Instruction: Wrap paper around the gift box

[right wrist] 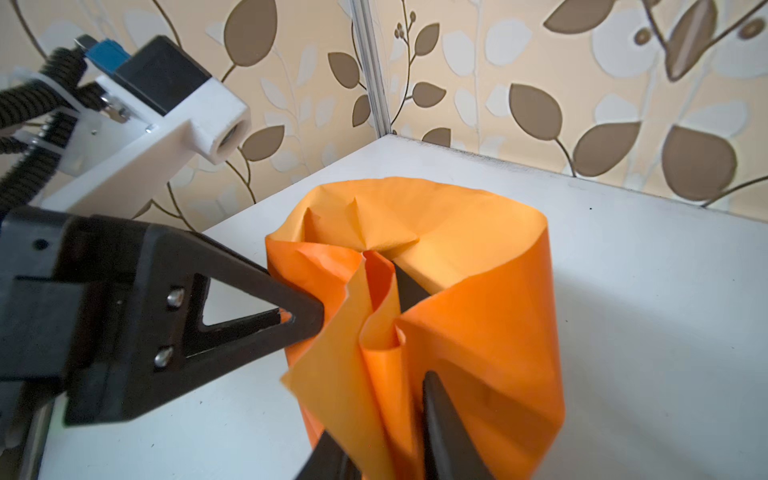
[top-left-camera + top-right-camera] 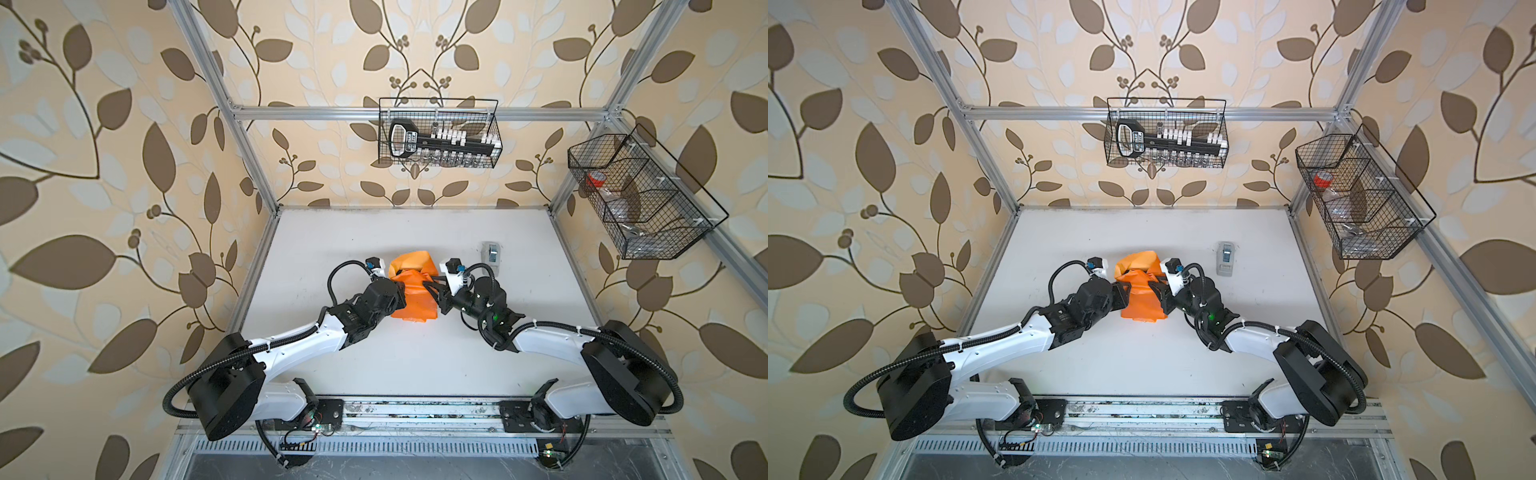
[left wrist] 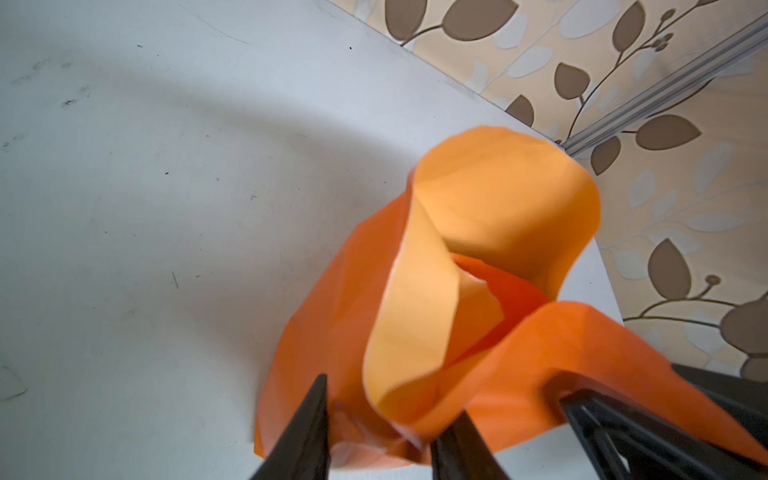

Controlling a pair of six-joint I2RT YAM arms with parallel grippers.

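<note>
Mid-table [image 2: 415,365], well apart from every edge, the left gripper [image 3: 392,399] and right gripper [image 1: 380,405] are pinching the bunched paper [image 2: 415,305] from opposite sides, jaws narrow.

Top views look down over the whole table [image 2: 374,365]; wrist views closely share the paper [image 3: 498,199].

White arms [image 2: 291,345] with black joints, ribbed black cables [image 2: 166,400]; black wedge-shaped left tool [image 3: 390,399].
</note>
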